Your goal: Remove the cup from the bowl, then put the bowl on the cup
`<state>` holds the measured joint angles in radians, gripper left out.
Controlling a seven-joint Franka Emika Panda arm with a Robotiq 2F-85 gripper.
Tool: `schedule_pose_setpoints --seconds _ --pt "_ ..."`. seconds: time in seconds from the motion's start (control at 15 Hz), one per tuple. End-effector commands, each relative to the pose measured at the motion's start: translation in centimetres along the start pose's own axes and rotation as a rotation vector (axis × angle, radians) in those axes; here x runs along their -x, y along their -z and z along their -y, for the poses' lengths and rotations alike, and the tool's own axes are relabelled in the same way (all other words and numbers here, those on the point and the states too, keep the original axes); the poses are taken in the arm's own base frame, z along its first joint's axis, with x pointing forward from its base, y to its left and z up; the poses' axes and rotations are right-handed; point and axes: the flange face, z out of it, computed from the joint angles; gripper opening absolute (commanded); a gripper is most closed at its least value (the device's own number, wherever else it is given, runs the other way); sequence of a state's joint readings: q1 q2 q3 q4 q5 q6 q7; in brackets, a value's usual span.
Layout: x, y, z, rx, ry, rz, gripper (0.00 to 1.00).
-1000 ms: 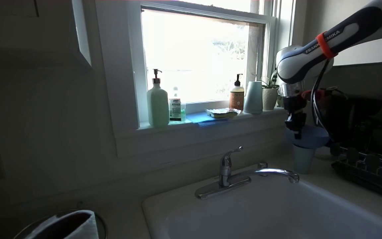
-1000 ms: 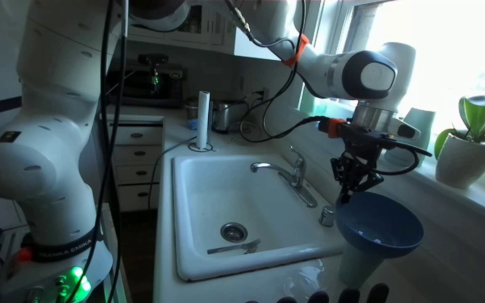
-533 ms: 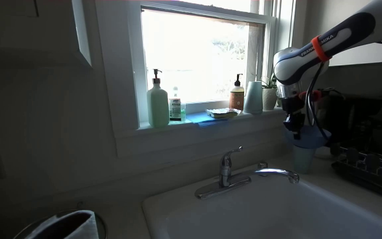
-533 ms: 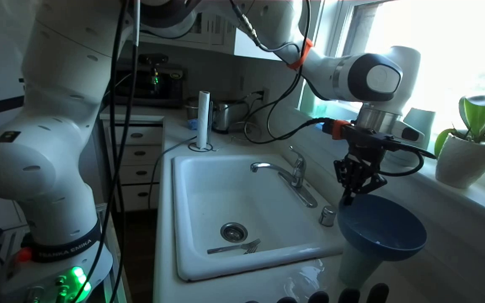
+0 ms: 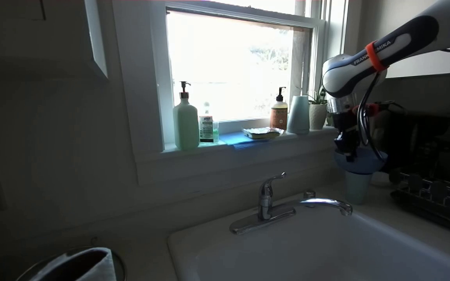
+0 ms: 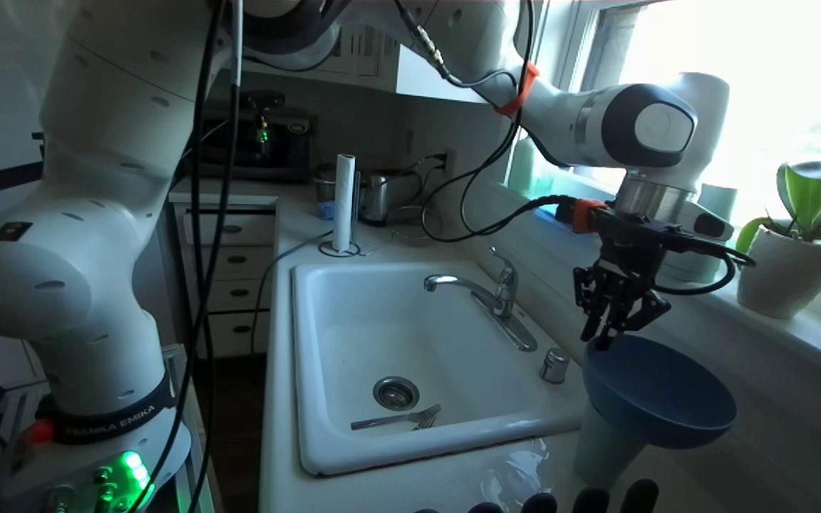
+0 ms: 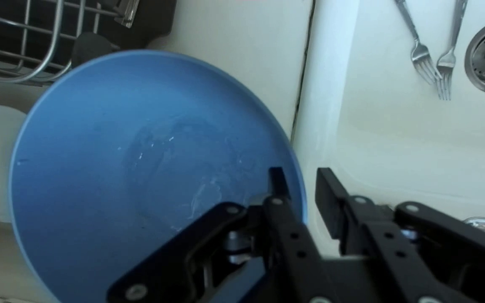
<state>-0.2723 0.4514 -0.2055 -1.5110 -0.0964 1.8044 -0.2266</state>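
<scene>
Wrist view: the pinch on the bowl (image 7: 141, 160) is now released, the gripper (image 7: 301, 179) spread astride its rim. In both exterior views the bowl is seen atop the pale cup (image 5: 358, 189); only withdrawal seems left to be done.

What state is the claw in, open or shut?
Open. In the wrist view the claw has its fingers parted, one over the blue bowl, the other just outside its edge.
</scene>
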Motion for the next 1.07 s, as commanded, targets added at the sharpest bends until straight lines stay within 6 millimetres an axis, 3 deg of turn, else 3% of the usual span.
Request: schedule_pose_setpoints --seconds 0.0,0.2,0.27,0.33,0.4,0.6,0.8,1.0 --pt "-0.4 0.5 -0.1 -0.02 -0.014 0.008 0.57" --pt "-0.4 0.5 0.0 -0.018 -0.008 0.015 0.77" --pt "-0.4 0.5 0.0 -0.017 -0.01 0.014 0.63" --pt "-0.4 0.5 0.0 -0.016 -0.01 0.014 0.79" --pt "-0.3 0.5 0.0 -0.017 -0.011 0.013 0.88" --pt "0.1 1.3 -0.1 -0.025 -0.007 -0.001 0.99" --pt "1.0 3.0 -0.4 -0.032 0.004 -0.029 1.0" --pt "2.5 5.9 -1.1 -0.04 0.026 -0.083 1.0"
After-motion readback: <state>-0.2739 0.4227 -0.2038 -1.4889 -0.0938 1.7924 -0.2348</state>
